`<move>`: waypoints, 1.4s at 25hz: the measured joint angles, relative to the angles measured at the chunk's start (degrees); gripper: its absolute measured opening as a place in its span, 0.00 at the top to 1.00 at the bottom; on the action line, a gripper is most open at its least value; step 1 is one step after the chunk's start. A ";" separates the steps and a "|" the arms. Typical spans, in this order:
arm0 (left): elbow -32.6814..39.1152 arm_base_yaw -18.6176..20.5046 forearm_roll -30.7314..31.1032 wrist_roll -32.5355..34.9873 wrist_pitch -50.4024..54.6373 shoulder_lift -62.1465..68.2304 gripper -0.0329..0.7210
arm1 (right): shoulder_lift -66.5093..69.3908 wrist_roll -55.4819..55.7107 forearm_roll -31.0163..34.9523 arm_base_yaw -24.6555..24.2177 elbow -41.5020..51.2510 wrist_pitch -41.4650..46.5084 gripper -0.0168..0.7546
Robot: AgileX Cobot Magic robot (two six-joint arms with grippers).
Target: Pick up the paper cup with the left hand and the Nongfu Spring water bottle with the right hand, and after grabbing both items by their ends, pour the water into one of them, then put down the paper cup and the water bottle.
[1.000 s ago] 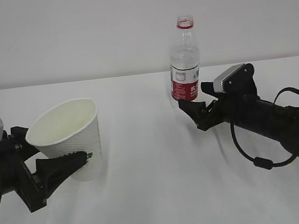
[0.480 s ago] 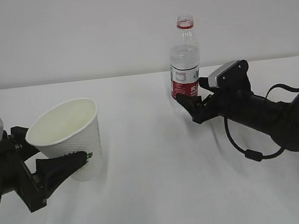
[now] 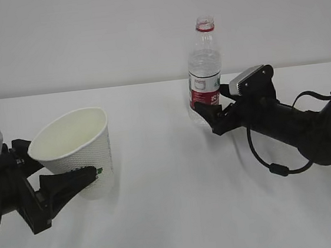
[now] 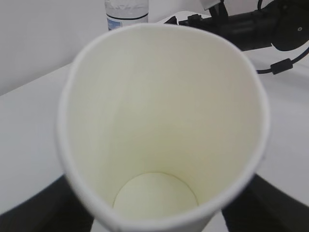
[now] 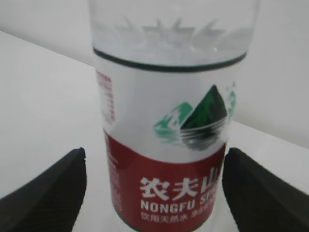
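Observation:
The white paper cup [image 3: 76, 151] tilts toward the left, and my left gripper [image 3: 82, 179] is shut on its lower part. In the left wrist view the paper cup [image 4: 164, 111] fills the frame. Its cream inside is dry, and black fingers [image 4: 41, 210] show on both sides. The Nongfu Spring water bottle [image 3: 205, 75] stands upright and uncapped at the back of the table. My right gripper [image 3: 206, 115] is open around its base. In the right wrist view the bottle [image 5: 166, 145] stands between the fingers [image 5: 43, 193] with a gap on each side. No water level can be made out.
The white table [image 3: 175, 217] runs back to a plain white wall. A black cable loop [image 3: 277, 168] hangs under the right arm. The right arm [image 4: 251, 29] shows at the top of the left wrist view.
The right arm has moved left toward the bottle, so its open fingers now stand on either side of the base. The left gripper and the cup have not moved.

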 joint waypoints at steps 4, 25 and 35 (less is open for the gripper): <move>0.00 0.00 -0.14 0.00 0.00 0.00 0.25 | 0.00 1.06 -1.13 0.00 -2.05 0.71 0.11; 0.00 0.00 -0.13 -0.10 -0.09 0.00 0.25 | 0.04 1.76 -1.46 3.32 -6.63 7.89 0.21; 0.00 0.00 -0.13 -0.10 -0.09 0.00 0.25 | 0.04 1.76 -2.93 3.32 -6.72 7.89 0.33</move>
